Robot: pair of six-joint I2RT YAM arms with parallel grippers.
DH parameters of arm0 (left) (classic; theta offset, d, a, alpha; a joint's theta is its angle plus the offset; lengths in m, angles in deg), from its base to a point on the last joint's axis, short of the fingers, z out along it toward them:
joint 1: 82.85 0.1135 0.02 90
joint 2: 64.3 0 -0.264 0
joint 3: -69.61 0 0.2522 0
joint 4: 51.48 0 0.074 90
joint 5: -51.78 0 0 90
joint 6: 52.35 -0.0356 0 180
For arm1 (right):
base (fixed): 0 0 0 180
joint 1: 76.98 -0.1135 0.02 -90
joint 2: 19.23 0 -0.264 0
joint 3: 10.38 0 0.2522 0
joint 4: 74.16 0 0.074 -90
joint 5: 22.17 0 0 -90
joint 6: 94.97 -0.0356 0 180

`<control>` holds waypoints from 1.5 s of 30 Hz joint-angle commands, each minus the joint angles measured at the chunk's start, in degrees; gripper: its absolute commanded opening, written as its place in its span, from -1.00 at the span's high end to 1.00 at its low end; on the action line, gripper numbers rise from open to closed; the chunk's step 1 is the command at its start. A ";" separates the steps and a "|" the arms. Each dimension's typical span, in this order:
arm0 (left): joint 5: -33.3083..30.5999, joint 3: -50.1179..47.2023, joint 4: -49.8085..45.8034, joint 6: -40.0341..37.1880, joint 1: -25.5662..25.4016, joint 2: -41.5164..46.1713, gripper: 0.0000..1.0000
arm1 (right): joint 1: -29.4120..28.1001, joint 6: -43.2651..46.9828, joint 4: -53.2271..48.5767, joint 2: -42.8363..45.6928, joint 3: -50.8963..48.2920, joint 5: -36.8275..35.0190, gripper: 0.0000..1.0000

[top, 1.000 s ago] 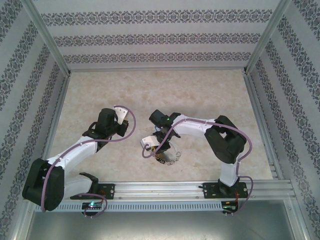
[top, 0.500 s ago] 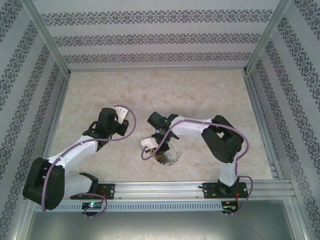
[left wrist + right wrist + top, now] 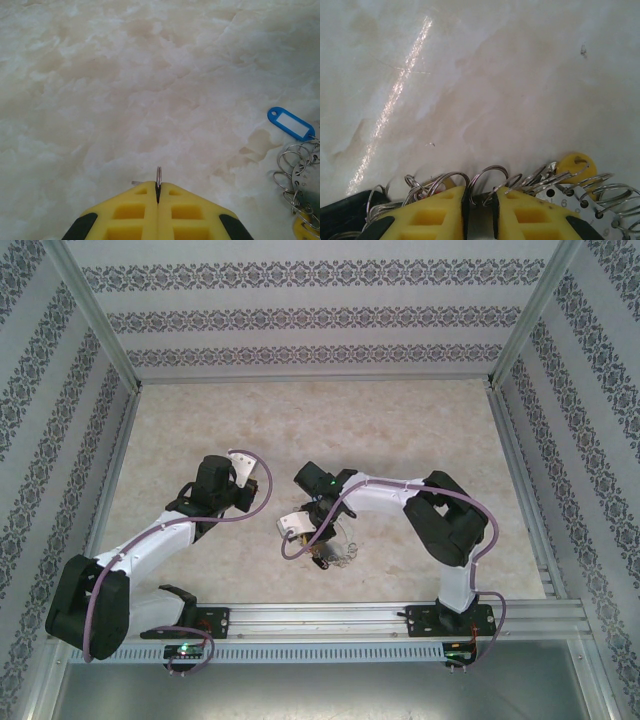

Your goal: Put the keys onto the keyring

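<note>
Surface: table [image 3: 420, 430] with a cream, marble-look top, glossy; a long streak of glare shows in the right wrist view.
Room: walls [image 3: 300, 320] on three sides, pale paper with dark ornamental bands; aluminium posts [image 3: 95, 315] at the corners; slotted rail [image 3: 330, 618] along the near edge, both bases bolted to it.
Left arm [image 3: 150, 540]: reaches up and inward from its base, wrist left of table centre, purple cable [image 3: 262, 495] looping off it.
Left gripper [image 3: 158, 189]: yellow fingers pressed together, pinching a small split ring [image 3: 158, 175] edge-on at the very tips, over bare marble.
Right arm [image 3: 385, 492]: elbow folded at the right, forearm running left, wrist turned down near the table's near-centre.
Right gripper [image 3: 480, 200]: narrow gap, closed on the keyring [image 3: 492, 168]; a pale metal piece sits between the fingers, and I cannot tell which piece.
Keyring position: a tangle of silvery wire loops at near-centre; loops arch over both right fingertips.
Keys: blue tag [image 3: 291, 123] flat on the marble just beyond the loops; yellow tag [image 3: 576, 165] among the loops, beside a perforated metal plate [image 3: 570, 202]. Blades too small to make out.
Spacing: grippers apart, the left one to the left of the bunch.
</note>
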 commanded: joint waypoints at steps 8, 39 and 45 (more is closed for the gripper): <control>0.50 1.15 0.33 0.49 0.56 0.19 1.00 | 1.16 -2.54 0.23 3.61 -0.89 1.26 0.56; 0.51 1.14 0.22 0.73 0.58 0.15 1.00 | -0.34 -10.36 8.08 2.36 -4.20 -2.20 0.50; 0.52 1.11 0.22 0.75 0.56 0.20 1.00 | -0.33 -11.92 7.09 3.95 -4.95 -2.56 0.50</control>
